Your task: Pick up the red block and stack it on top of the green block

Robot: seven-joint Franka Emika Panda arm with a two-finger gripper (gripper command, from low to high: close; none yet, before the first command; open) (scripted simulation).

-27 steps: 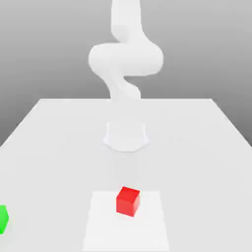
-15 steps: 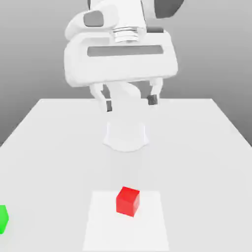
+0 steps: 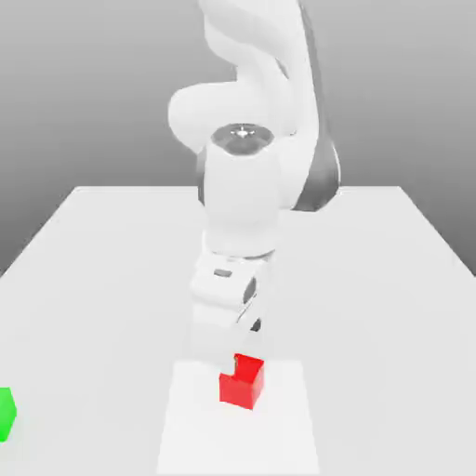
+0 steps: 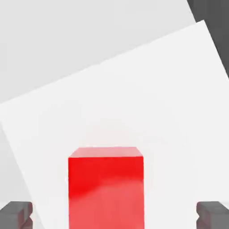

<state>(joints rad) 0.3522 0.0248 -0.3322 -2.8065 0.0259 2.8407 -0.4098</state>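
The arm (image 3: 244, 200) stood folded forward over the surface (image 3: 112, 270), its upper links rising out of the exterior view and the wrist dropping steeply toward the near edge. The claw (image 4: 114, 215) pointed down at the red block (image 3: 243, 382). From the hand view, its two dark fingertips (image 4: 16, 214) stood wide apart, one on each side of the block, with a clear gap between each tip and the block's faces. The claw was released and gripped nothing.

The red block sat on a lighter square patch (image 3: 288, 418) near the front of the surface, roughly centred across it in the exterior view. It rested flat and upright. The hand partly overlapped its upper back corner in that view. As a cube it had no long axis; its faces were turned slightly off square to the patch edges, and one vertical edge faced the exterior camera.

The green block (image 3: 6, 414) lay well apart, at the exterior view's left edge and cut off by the frame, at about the same depth as the red one. Bare surface lay between the two blocks. Open room showed behind the arm and to the exterior view's right.
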